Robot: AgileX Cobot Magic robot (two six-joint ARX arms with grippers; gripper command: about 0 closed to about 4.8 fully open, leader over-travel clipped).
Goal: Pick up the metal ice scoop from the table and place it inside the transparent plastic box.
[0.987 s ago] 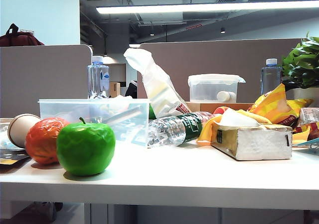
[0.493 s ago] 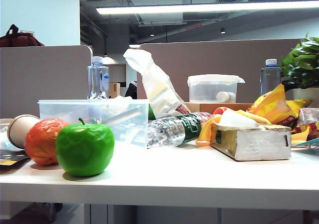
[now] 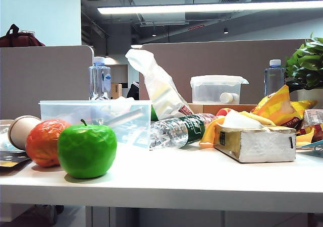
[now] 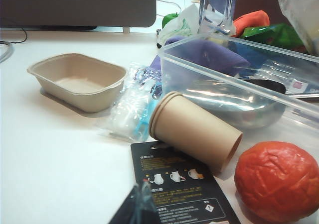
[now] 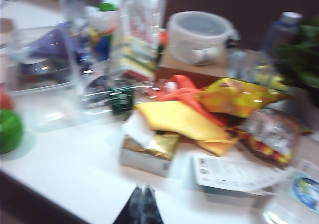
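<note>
The metal ice scoop [image 4: 227,103] lies inside the transparent plastic box [image 4: 174,67], its shiny bowl showing through the near wall. In the exterior view the box [image 3: 65,111] stands behind a green apple [image 3: 87,150], and the scoop's handle [image 3: 123,117] shows through it. Neither gripper appears in that view. My left gripper [image 4: 141,204] is shut and empty, low over a black card [image 4: 174,181], short of the box. My right gripper [image 5: 144,204] is shut and empty above the table's front edge [image 5: 75,184], far from the blurred box [image 5: 30,50].
A tipped paper cup [image 4: 194,132] and a red apple [image 4: 276,181] lie against the box. A beige tray [image 4: 77,79] and a plastic packet [image 4: 130,107] lie beside them. A tissue box [image 3: 255,144], a lying bottle [image 3: 176,131], snack bags [image 3: 282,108] and a lidded container [image 3: 216,88] crowd the right.
</note>
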